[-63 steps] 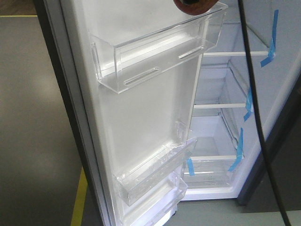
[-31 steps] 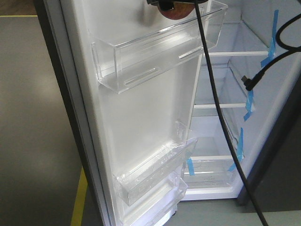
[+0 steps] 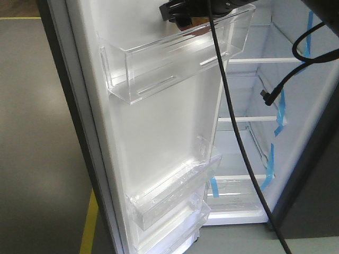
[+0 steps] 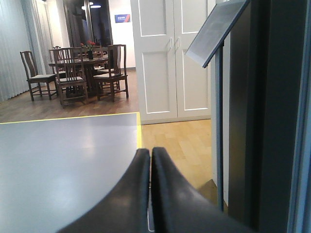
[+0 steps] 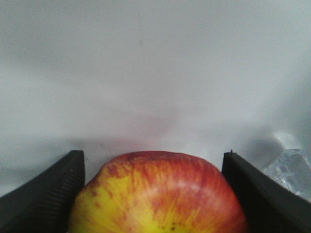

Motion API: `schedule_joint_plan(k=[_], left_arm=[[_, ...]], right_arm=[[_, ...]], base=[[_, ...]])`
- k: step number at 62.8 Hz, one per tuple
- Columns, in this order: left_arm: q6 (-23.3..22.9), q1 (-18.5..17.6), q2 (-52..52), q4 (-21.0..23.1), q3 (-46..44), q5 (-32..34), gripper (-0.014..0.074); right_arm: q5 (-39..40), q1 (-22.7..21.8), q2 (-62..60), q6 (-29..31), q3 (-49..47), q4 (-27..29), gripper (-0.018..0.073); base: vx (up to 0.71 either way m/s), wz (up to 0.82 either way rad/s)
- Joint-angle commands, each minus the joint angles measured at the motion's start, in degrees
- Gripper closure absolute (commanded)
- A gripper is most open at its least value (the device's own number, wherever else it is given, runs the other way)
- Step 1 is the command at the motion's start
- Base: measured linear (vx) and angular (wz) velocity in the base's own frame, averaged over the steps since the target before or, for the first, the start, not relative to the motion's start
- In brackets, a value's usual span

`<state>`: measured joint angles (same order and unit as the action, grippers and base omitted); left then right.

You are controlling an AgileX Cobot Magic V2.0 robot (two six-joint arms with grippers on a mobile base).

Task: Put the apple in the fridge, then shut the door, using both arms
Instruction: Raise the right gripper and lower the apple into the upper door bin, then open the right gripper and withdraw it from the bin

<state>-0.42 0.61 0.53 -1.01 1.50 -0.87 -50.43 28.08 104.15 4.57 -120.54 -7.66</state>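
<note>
Apple: small round red-and-yellow apple (image 5: 158,194), just above the clear plastic top door bin (image 3: 159,63).
Right gripper (image 5: 153,162): black fingers apparently clamp its sides.
Left gripper (image 4: 150,160): fingers together, empty.
Handling: firm, smooth, light; bruisable; grip across widest middle.

Red-yellow apple (image 5: 158,194), white-lined fridge (image 3: 249,84), door (image 3: 159,132) wide open

The right pincer (image 5: 152,187) clasps the red-yellow apple (image 5: 158,196) before a white surface (image 5: 155,73).

The right hand (image 3: 181,11) has carried the apple (image 5: 158,199) leftward and lower.
</note>
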Motion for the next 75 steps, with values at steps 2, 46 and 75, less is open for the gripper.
schedule_joint_plan(k=[2, 46, 75], left_arm=[[-0.6, 0.0, -1.2, 0.1, 1.2, 3.9, 0.0603], [-0.6, 0.0, -1.2, 0.1, 1.2, 3.9, 0.0603], [-0.6, 0.0, -1.2, 0.1, 1.2, 3.9, 0.0603]], right_arm=[[4.7, -0.1, -3.9, 0.0, -1.8, -0.9, -0.0033], [10.2, 0.0, -26.3, -0.2, 17.5, 3.3, -0.0035], [20.6, 0.0, -55.4, -0.2, 61.2, 10.4, -0.0035]], base=[[0.0, 0.0], [0.0, 0.0], [0.0, 0.0]])
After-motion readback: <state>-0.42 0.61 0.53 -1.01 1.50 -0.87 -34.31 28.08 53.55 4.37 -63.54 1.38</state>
